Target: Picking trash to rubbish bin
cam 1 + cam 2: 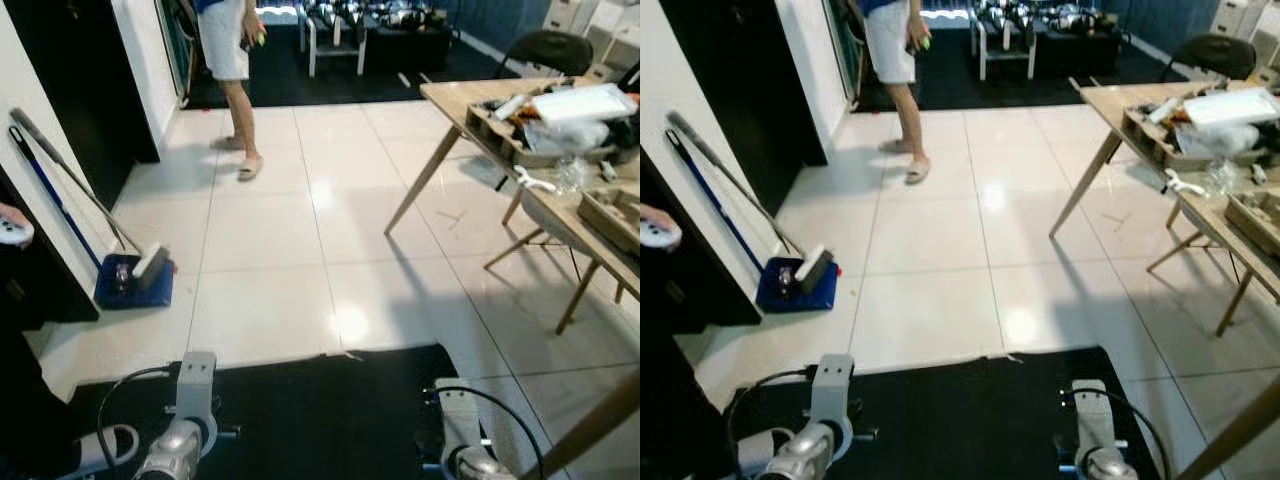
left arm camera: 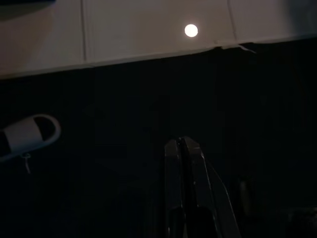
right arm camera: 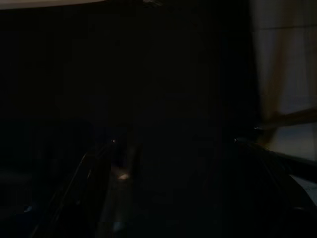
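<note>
A: Left end effector (image 2: pixel 182 148)?
B: Hanging low over the black mat (image 1: pixel 300 400), fingers pressed together, nothing in them. Wrist view is dark. A white slipper (image 2: pixel 29 134) lies on the mat off to one side of the fingers, well apart from them.

A: Right end effector?
B: Right wrist view is too dark, can't tell open or together. Right arm (image 1: pixel 465 440) hangs idle at the near edge of the mat, cable looped over it. Left arm (image 1: pixel 185 425) same, on the left.

A: Trash, bin?
B: Can't pick out a rubbish bin. Closest cleaning item is a blue dustpan (image 1: pixel 133 282) on the white tile floor (image 1: pixel 270 250) against the left wall, small bits inside, too small to tell what. A long-handled broom (image 1: pixel 75 185) leans on the wall, its head resting in the dustpan.

A: Further out?
B: Wooden desk (image 1: pixel 450 100) along the right side, piled with clutter: a wooden tray (image 1: pixel 500 130), clear plastic wrap (image 1: pixel 565 135), white sheets. Dark chair (image 1: pixel 548 50) behind its far corner. Person (image 1: pixel 232 60) in white shorts stands at the far edge of the tile floor, holding something green. A hand with a white controller (image 1: pixel 12 230) at the left edge.
</note>
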Robot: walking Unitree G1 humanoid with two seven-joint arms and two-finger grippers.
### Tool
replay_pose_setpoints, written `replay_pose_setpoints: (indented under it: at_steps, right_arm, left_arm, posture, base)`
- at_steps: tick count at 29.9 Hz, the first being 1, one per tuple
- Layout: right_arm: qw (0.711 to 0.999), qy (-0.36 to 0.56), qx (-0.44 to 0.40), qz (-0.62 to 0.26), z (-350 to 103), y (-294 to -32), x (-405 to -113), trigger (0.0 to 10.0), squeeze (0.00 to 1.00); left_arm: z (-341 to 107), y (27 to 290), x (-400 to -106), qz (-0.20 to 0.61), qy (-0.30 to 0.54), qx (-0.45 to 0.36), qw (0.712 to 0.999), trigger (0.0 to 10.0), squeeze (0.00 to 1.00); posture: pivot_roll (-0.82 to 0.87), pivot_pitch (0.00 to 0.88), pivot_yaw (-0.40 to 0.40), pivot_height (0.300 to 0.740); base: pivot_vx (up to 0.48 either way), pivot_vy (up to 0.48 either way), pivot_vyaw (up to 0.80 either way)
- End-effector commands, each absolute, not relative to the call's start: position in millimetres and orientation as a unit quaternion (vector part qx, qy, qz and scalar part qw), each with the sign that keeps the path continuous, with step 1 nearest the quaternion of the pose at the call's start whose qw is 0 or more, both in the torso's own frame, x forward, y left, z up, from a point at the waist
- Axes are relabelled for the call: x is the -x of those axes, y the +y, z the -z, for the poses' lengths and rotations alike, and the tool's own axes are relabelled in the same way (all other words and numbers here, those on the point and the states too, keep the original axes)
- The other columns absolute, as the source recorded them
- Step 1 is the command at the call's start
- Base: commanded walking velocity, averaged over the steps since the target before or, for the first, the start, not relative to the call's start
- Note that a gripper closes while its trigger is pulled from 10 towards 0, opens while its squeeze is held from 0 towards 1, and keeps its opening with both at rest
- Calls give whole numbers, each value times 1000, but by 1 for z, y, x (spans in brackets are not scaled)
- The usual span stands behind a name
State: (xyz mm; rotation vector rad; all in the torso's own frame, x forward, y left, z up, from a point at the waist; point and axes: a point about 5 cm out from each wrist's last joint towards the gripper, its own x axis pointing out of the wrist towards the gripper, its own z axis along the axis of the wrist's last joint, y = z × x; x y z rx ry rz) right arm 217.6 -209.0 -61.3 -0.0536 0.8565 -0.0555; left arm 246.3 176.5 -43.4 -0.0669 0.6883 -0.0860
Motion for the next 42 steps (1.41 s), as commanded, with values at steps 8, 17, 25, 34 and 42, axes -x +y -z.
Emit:
replay_pose_setpoints:
  at_steps: [8,17,25,34,42]
  right_arm:
    - [904,426,19,26,65,-206,-212,10000,0]
    - [902,431,19,30,67,-208,-209,10000,0]
    - [899,436,17,33,69,-210,-206,10000,0]
    - [897,440,13,36,70,-211,-202,10000,0]
    - [894,445,7,42,73,-211,-199,10000,0]
  left_arm:
    - [49,179,-238,42,348,28,936,10000,0]
    - [48,181,-238,43,347,27,937,10000,0]
    - [48,178,-240,48,345,25,937,10000,0]
    - [46,179,-242,51,342,22,938,10000,0]
    - [46,184,-240,44,341,21,939,10000,0]
  posture:
    - [-64,61,19,740]
    - [-62,55,20,740]
    - [-53,49,22,740]
    - [-36,44,19,740]
    - [-23,46,7,740]
  base:
    - [340,0,-100]
    - [340,0,-800]
    - [334,0,-800]
    - [331,0,-800]
    - [329,0,-800]
